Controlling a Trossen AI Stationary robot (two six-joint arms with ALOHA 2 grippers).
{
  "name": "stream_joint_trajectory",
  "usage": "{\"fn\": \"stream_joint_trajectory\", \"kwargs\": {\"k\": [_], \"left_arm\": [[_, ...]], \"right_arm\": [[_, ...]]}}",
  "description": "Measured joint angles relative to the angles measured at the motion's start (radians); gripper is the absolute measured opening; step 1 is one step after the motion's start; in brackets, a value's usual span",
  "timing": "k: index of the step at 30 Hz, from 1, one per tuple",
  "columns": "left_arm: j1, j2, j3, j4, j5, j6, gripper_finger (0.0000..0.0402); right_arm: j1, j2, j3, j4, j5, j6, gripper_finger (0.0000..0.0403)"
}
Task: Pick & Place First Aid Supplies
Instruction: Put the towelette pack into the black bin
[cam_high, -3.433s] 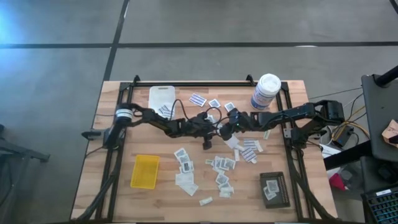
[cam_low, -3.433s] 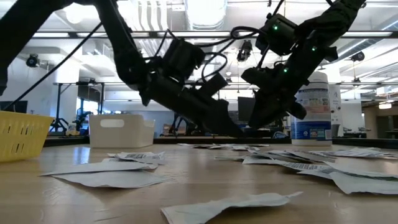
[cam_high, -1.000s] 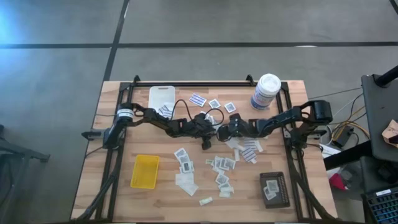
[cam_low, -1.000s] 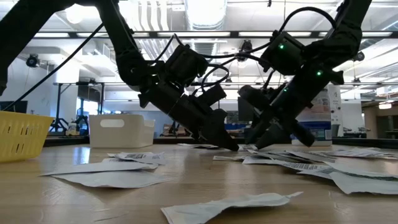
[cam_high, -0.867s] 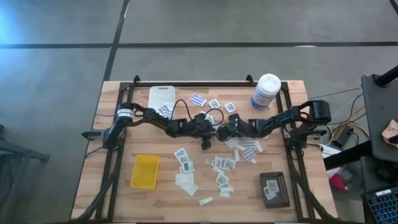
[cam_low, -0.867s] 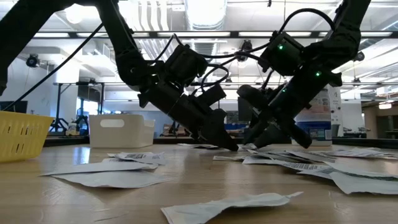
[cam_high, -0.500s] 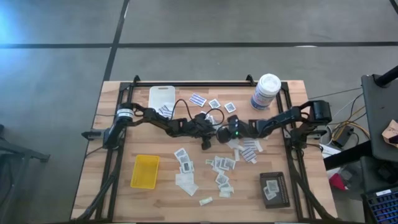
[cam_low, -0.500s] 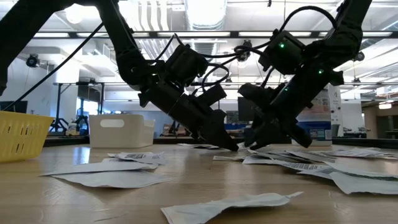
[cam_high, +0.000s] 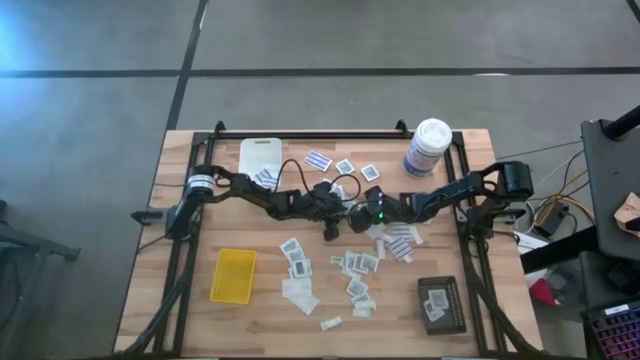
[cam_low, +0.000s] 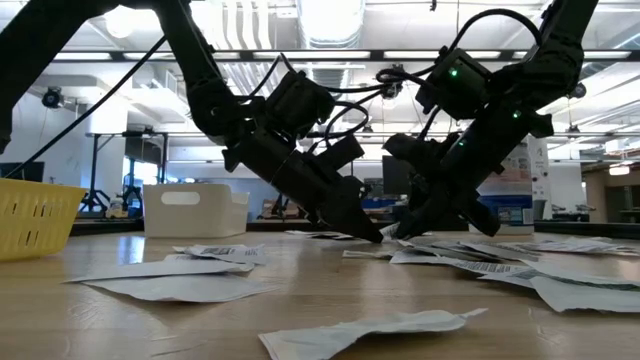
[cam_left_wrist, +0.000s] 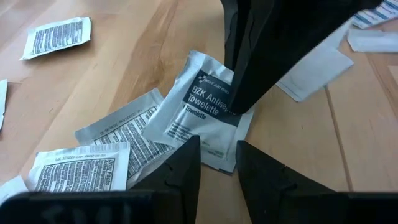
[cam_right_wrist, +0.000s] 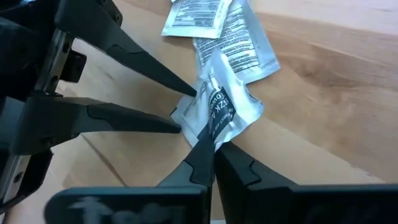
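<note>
near mid-frame of the high view, both grippers met over the wooden table (cam_high: 180, 320). right gripper (cam_right_wrist: 211, 140) was pinched tight on a white antiseptic towelette packet (cam_right_wrist: 219, 112), crumpling it; its edge lifted w/ the fingers, rest lying on other packets. left gripper (cam_left_wrist: 217, 165) sat just beside it, fingers (cam_left_wrist: 183, 165) apart w/ a narrow gap, holding nothing, tips at the packet's edge. other first aid packets (cam_high: 355, 265) were scattered lower centre of the high view, a few more (cam_high: 345, 165) upper centre. yellow tray (cam_high: 232, 275) lay lower left, white tray (cam_high: 262, 155) upper left, black tray (cam_high: 442, 303) lower right w/ packets inside, white canister (cam_high: 428, 147) upper right.
</note>
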Motion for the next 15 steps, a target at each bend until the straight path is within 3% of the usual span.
{"fn": "stream_joint_trajectory", "kwargs": {"k": [15], "left_arm": [[-0.002,-0.202,-0.005,-0.316,0.001,0.065,0.0108]], "right_arm": [[0.046,-0.051,-0.001,-0.021,-0.092,-0.068,0.0008]]}}
